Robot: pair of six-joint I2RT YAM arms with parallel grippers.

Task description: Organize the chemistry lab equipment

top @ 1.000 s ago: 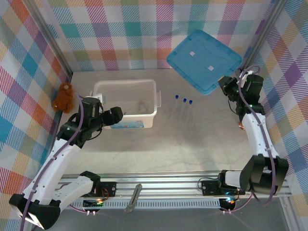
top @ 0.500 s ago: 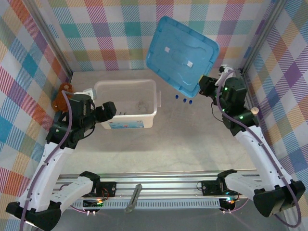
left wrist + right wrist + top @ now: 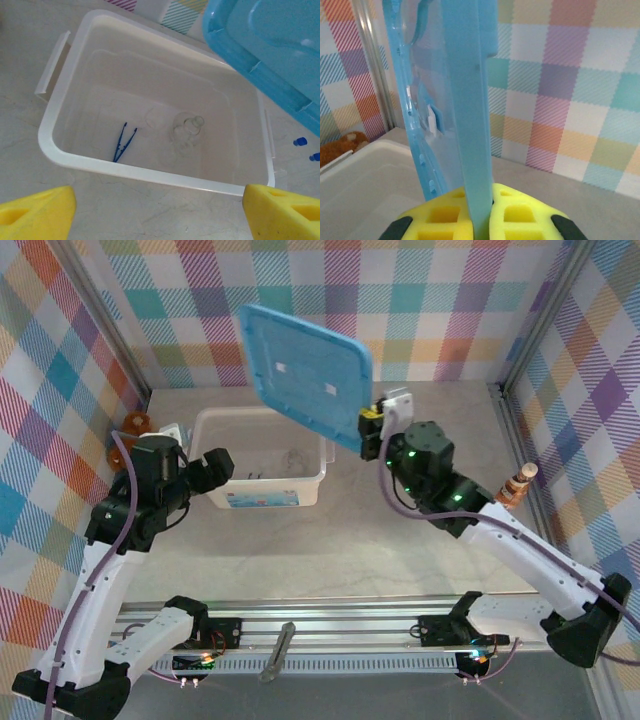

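Pinched edge-on between the yellow foam pads of the right gripper [image 3: 479, 220]: a rigid, translucent blue plastic lid [image 3: 300, 365], round-cornered and ribbed along its rim, tilted above the right end of the white bin [image 3: 150, 175]. On the floor of that smooth, milky rectangular tub: slim dark-blue tweezers [image 3: 124, 142], a round clear glass flask [image 3: 190, 127] with a short neck, and a faint small beaker [image 3: 155, 117] just beside it. Left gripper [image 3: 160, 210] spread wide, holding nothing, poised over the near rim. On the grey marbled tabletop just right of the bin: thin blue-capped tubes [image 3: 300, 141].
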